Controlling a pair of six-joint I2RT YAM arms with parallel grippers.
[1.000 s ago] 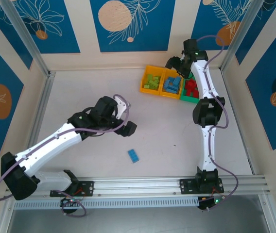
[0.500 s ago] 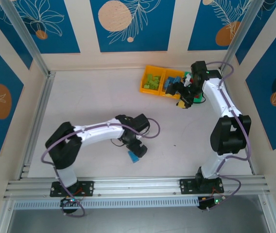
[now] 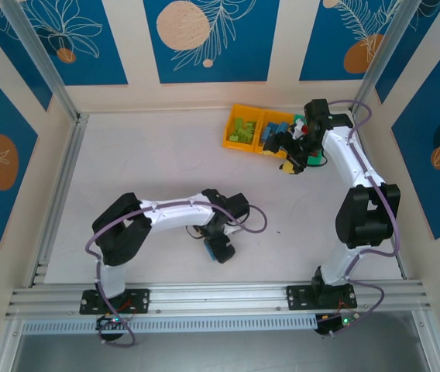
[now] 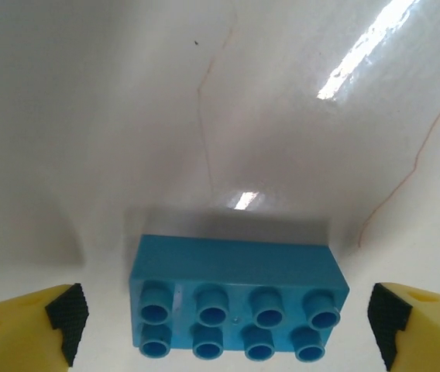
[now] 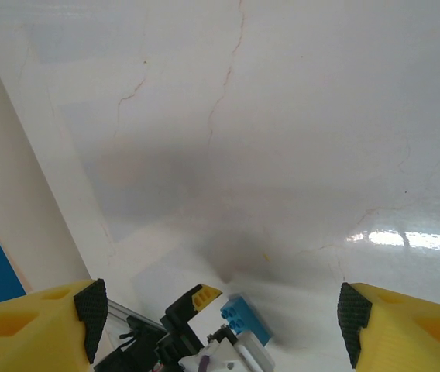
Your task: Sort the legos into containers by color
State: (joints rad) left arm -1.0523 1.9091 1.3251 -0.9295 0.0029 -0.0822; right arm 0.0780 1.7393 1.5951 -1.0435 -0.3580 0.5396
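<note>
Left fingers (image 4: pixel 18 329) lower, astride crosswise lego (image 4: pixel 235 298)

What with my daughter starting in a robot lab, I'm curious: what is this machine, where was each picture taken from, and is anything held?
These are two white robot arms bolted to a table. The overhead picture looks down on both; the other two come from a camera on each wrist. Bricks already sit in the bins at the far side. One blue brick lies on the table; the left gripper straddles it, open, not touching. The right gripper, near the bins, is open and empty.
</note>
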